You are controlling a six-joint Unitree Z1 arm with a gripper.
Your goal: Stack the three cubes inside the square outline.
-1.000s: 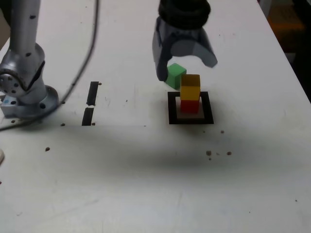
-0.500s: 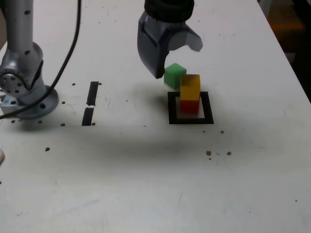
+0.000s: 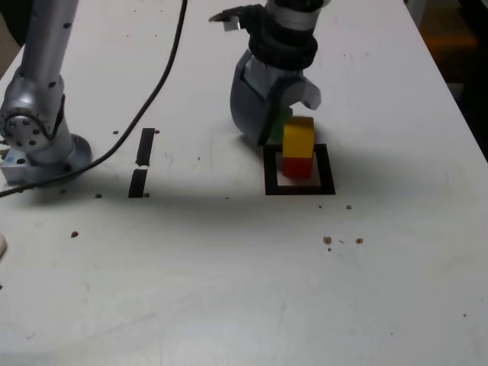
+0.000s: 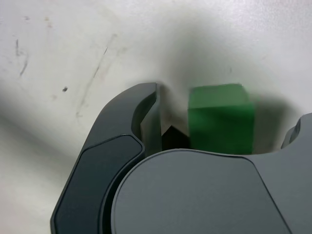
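The gripper (image 3: pixel 277 126) stands wide open, its two fingers (image 4: pixel 150 117) on either side of the one green cube (image 4: pixel 222 122), holding nothing; whether either finger touches it cannot be told. Counted: three cubes, one green, one yellow (image 3: pixel 298 137), one red (image 3: pixel 297 168). Landmark: the square outline (image 3: pixel 271 190), one, in black tape. Green cube: just beyond the outline's far edge in the exterior view, partly hidden by the gripper. Inside the outline: the red cube, with the yellow cube on top of it. To the exterior view's left of the outline, well apart: two short tape strips (image 3: pixel 145 146). Compared with the earlier frame, the gripper is lower and now around the green cube; the stack and outline are unchanged.
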